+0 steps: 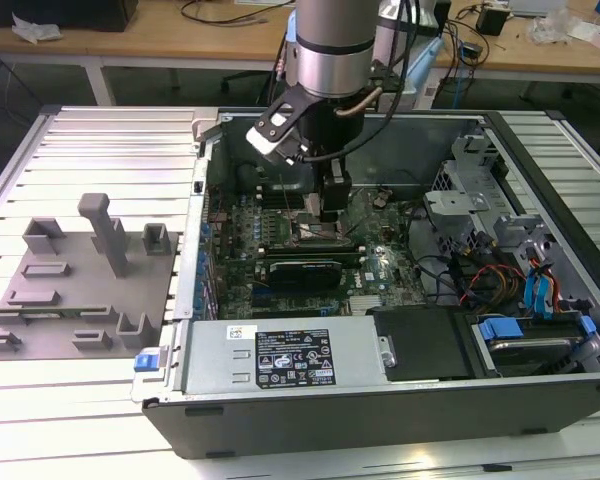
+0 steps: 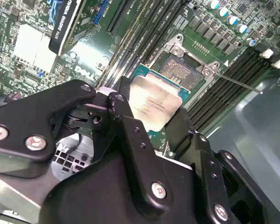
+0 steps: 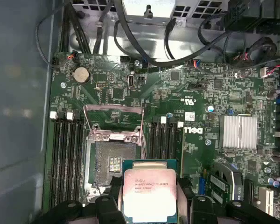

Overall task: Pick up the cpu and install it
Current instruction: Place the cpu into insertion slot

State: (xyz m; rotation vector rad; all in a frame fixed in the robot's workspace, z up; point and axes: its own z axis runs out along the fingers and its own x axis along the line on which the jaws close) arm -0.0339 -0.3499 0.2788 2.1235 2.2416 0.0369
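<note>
The cpu (image 3: 148,192), a thin square chip with a pale silver top on a green edge, is held between my gripper's black fingers (image 3: 107,205). My gripper (image 2: 151,116) is shut on the cpu (image 2: 154,107), which hangs just above the open motherboard socket (image 3: 113,161) with its metal frame lifted back. In the exterior view my gripper (image 1: 330,205) reaches down inside the open computer case over the socket (image 1: 318,235) on the motherboard.
Memory slots (image 3: 65,154) flank the socket on both sides. A dark graphics card (image 1: 302,272) lies in front of it, a power supply (image 1: 280,357) nearer still. A grey tray (image 1: 70,290) with upright blocks rests outside the case on the exterior view's left. Cables and drive cages (image 1: 500,260) crowd the right.
</note>
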